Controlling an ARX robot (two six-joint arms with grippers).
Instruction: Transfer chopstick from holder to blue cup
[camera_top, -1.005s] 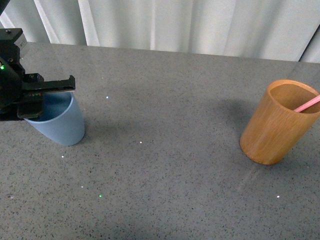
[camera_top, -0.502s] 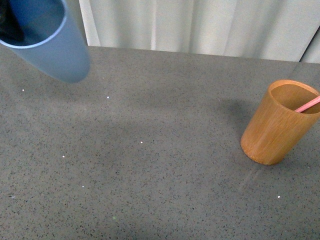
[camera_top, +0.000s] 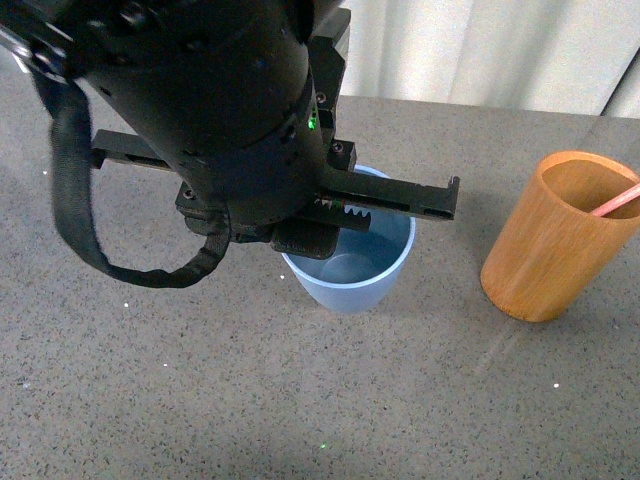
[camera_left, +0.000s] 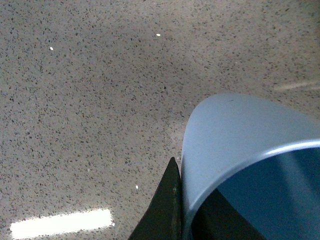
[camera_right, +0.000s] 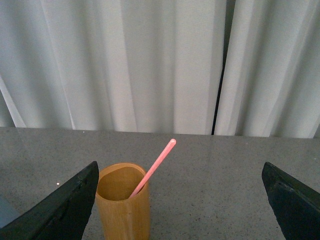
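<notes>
My left gripper (camera_top: 320, 228) is shut on the rim of the light blue cup (camera_top: 350, 282), which is upright at the table's middle, left of the holder. In the left wrist view one finger (camera_left: 167, 210) lies outside the blue cup's (camera_left: 240, 145) wall and the other is inside. I cannot tell whether the cup rests on the table. The orange-brown wooden holder (camera_top: 555, 240) stands at the right with the pink chopstick (camera_top: 617, 202) leaning in it. My right gripper (camera_right: 180, 210) is open and empty, level with the holder (camera_right: 122, 210) and chopstick (camera_right: 155, 167), a little way back from them.
The table (camera_top: 300, 400) is grey speckled stone. White curtains (camera_top: 480, 50) hang behind its far edge. The bulky black left arm with a hanging strap loop (camera_top: 120, 265) covers the upper left of the front view.
The left gripper lifted the blue cup from the table's far left and carried it to the middle, nearer the holder. Holder and chopstick have not moved.
</notes>
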